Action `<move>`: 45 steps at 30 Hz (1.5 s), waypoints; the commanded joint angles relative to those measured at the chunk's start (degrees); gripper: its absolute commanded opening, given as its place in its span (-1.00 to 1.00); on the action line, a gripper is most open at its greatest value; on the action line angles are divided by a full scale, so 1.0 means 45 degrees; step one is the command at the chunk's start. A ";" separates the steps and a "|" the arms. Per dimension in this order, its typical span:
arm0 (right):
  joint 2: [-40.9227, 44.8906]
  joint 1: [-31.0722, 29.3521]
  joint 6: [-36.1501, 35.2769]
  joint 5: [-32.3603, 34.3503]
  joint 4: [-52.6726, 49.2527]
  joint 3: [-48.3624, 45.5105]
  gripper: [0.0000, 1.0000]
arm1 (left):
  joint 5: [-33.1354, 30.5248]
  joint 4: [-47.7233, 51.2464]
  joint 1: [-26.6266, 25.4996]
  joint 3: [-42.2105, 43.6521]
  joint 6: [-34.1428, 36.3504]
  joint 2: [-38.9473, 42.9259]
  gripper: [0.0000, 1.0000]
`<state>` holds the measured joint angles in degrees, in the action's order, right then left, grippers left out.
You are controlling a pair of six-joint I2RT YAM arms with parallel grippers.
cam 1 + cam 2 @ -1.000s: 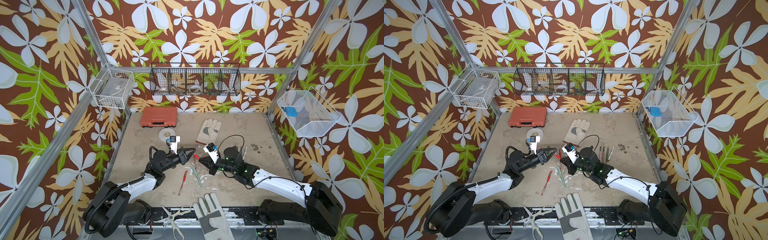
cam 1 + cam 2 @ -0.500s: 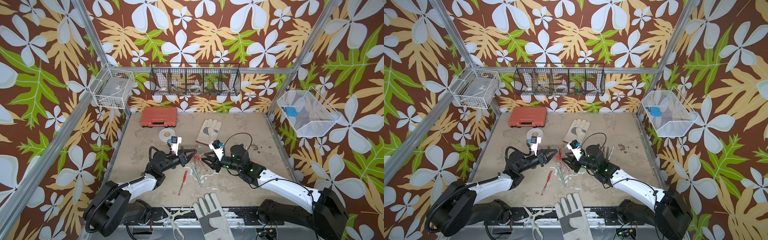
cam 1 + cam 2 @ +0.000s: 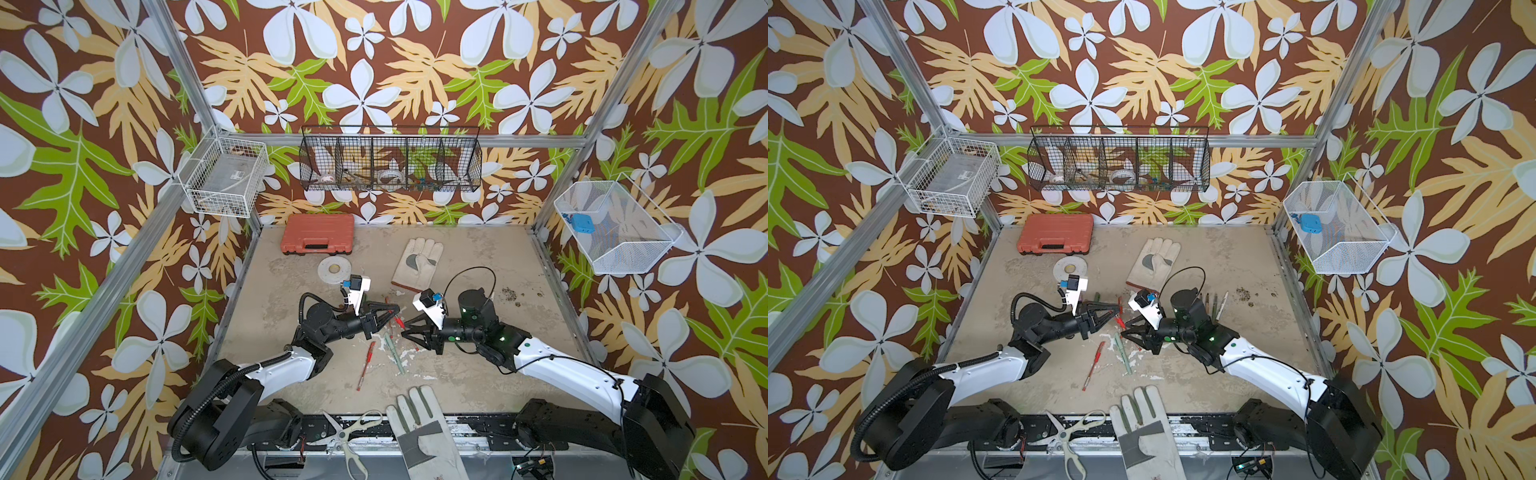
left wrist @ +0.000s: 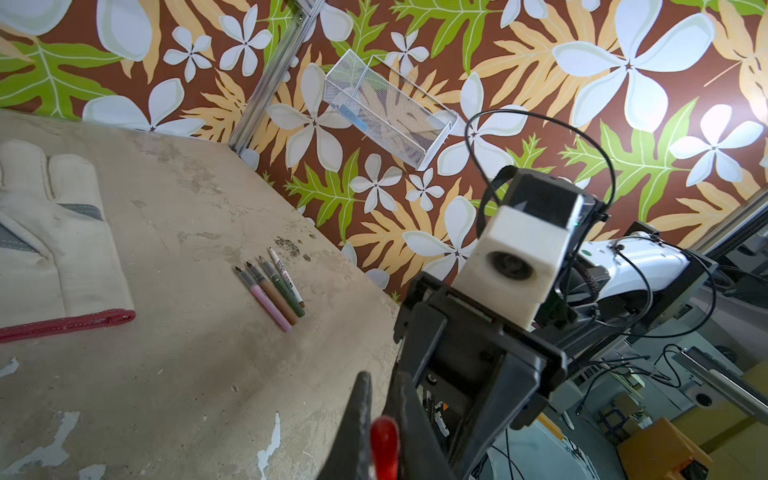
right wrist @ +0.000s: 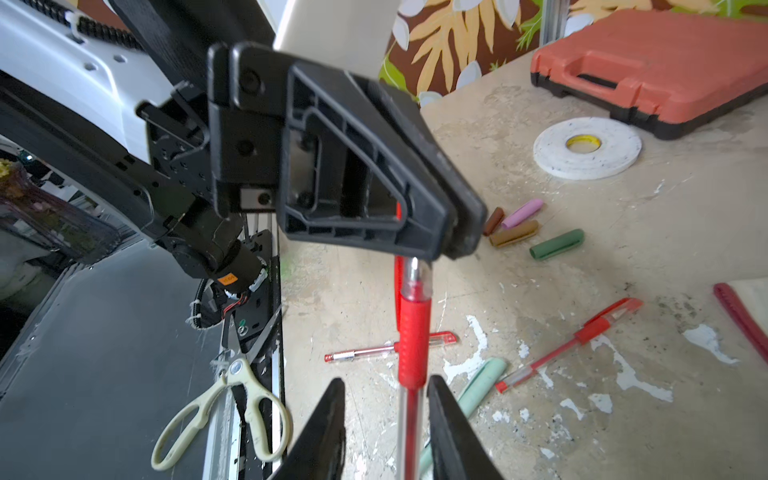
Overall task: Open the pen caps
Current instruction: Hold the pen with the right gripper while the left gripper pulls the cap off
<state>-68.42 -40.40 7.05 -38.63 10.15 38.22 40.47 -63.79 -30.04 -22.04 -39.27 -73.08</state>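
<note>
take the light, slick red pen (image 5: pixel 413 328) by its ribbed grip. your left jaws pinch the red cap (image 4: pixel 384 440); your right jaws stand apart round the barrel.

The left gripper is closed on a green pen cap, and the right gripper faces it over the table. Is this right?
Not quite: the pen cap is red, not green. The left wrist view shows the left gripper closed on it. The right gripper does face it over the table.

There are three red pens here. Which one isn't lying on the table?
The red pen in the air between the right gripper's fingers, cap still on. The other two red pens lie flat on the table.
</note>
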 commanded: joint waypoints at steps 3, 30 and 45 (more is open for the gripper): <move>-0.0478 -0.0006 -0.0469 -0.0930 -0.0149 0.0164 -0.34 | 0.0512 -0.0943 -0.0023 0.0045 -0.0057 -0.0044 -1.00; -0.0177 -0.2148 -0.0559 0.5985 0.0180 0.0029 -1.00 | -0.2547 0.1944 -0.0179 0.0011 0.0558 0.1320 -1.00; 0.0022 -0.3708 -0.0746 0.9971 0.0503 -0.0108 -1.00 | -0.4689 0.2215 -0.0100 0.0797 0.0367 0.2624 -1.00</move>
<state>-68.88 -57.21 2.68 1.83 13.43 38.00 26.98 -52.99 -31.07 -18.94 -38.22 -61.49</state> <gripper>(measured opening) 0.067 0.117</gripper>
